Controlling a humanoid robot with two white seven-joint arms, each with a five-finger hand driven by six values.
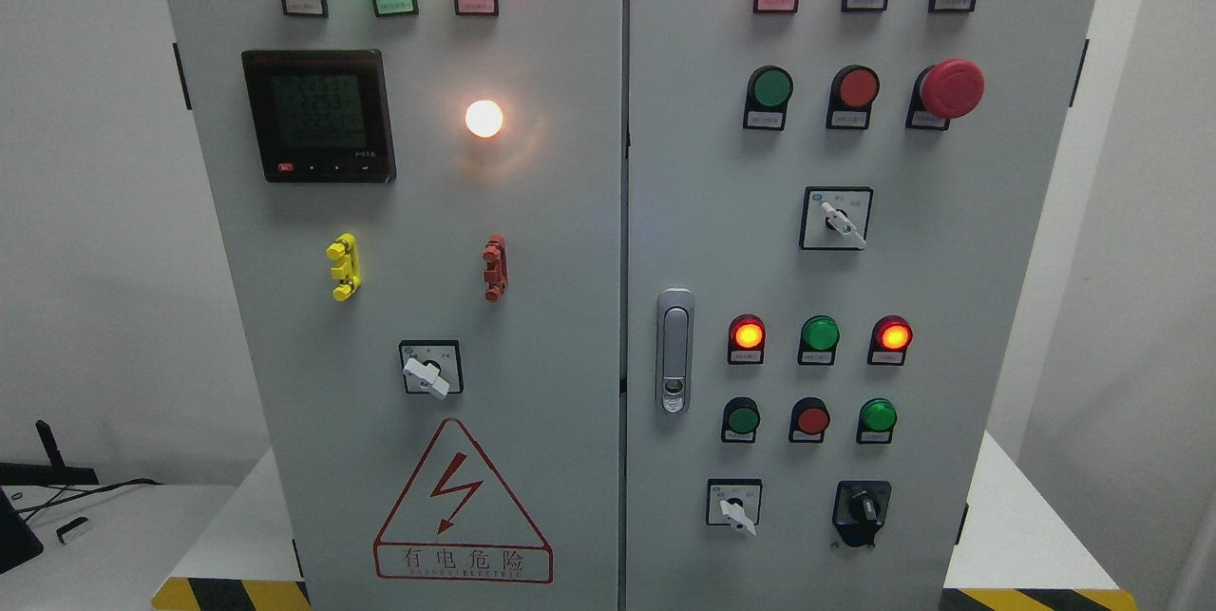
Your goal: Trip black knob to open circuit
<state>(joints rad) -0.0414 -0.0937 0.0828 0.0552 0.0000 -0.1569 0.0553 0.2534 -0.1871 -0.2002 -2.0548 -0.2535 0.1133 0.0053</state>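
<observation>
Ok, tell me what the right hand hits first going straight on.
The right hand is out of view, so its line cannot be told. The cabinet fills the view ahead, with the black knob low on its right.

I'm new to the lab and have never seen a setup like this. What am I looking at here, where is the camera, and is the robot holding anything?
This single picture comes from a camera on the humanoid robot's head, facing a grey metal two-door electrical cabinet. Neither robot hand is in view, so nothing is held. The doors carry round indicator lamps, some lit, push buttons, a dark digital meter, a big red mushroom-shaped stop button, white-handled selector switches, a silver door latch and a red triangular warning sticker. The task's black rotary knob sits at the right door's lower right, untouched.
</observation>
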